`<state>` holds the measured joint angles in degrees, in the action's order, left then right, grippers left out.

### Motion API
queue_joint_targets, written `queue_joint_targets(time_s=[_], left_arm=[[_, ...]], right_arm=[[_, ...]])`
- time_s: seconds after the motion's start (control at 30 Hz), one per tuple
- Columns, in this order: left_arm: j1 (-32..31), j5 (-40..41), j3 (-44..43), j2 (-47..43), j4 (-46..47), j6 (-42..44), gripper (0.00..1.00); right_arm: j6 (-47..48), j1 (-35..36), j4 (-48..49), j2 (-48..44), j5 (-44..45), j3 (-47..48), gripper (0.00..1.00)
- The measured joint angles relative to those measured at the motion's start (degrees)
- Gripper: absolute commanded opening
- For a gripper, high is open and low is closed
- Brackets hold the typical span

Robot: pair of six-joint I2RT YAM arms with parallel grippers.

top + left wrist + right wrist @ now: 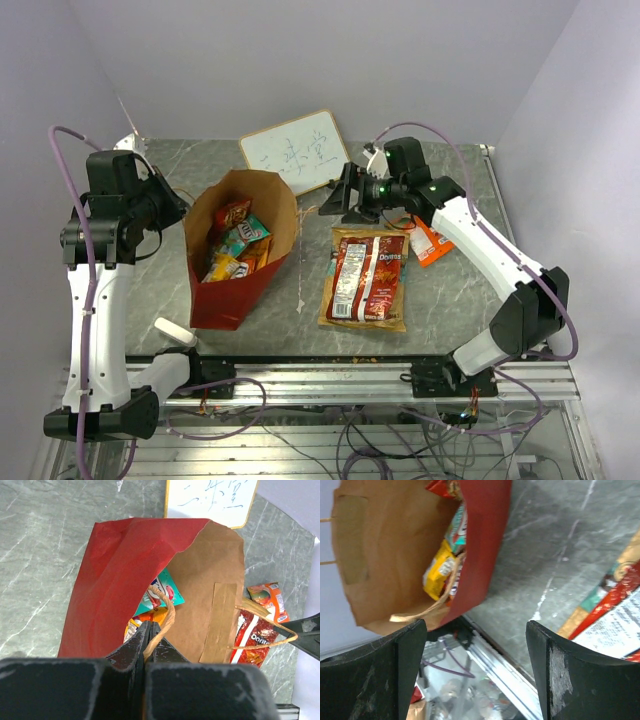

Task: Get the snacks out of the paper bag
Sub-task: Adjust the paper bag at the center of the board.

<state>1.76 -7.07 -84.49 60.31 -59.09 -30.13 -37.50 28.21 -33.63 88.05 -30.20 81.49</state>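
Two robot arms work over a grey marbled table [450, 320], with one red paper bag [232, 290] between them. The bag sits left of centre, standing upright with its brown mouth gaping upward.

The left gripper [149, 630] is clamped tight on one loop handle [167, 615] at the bag's left rim. The second handle [265, 625] hangs free on the bag's right side.

Four snacks can be counted inside the bag:
- a red packet [233, 212] at the top of the opening
- a teal packet [247, 232] just below it
- an orange packet [258, 252] beside that
- a yellow packet [222, 266] deepest in

More may lie beneath them, since the pile hides its lower layers.

At least three snacks lie outside on the table, right of the bag. One is a large red Doritos bag [367, 278] lying flat on top of a tan packet. Another is a small orange pouch [430, 240] just beyond its upper right corner.

The right gripper [335, 195] hovers between the bag's mouth and the Doritos bag, fingers spread wide. One white writing board [293, 150] with blue script lies at the far edge, behind the bag.
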Motion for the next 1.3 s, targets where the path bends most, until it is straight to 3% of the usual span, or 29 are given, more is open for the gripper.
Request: queue_joint_targets(time_s=[0.3,0.97,1.2,1.3], left_arm=[[0.0,-1.0,0.0,-0.5,0.5,0.0,0.07],[0.0,0.9,-0.4,-1.7,-1.2,0.1,0.07],[0.0,1.5,3.3,-3.1,-2.3,-2.0,0.07],[0.0,2.4,3.3,-3.0,-3.3,-2.4,0.07]], right_arm=[[-9.0,3.3,1.9,3.1,-1.1,3.2,0.80],[-2.0,2.8,-7.0,5.4,2.2,10.5,0.80],[-0.7,10.1,-9.6,11.5,6.4,9.6,0.68],[0.1,12.5,-11.7,13.1,8.1,9.6,0.54]])
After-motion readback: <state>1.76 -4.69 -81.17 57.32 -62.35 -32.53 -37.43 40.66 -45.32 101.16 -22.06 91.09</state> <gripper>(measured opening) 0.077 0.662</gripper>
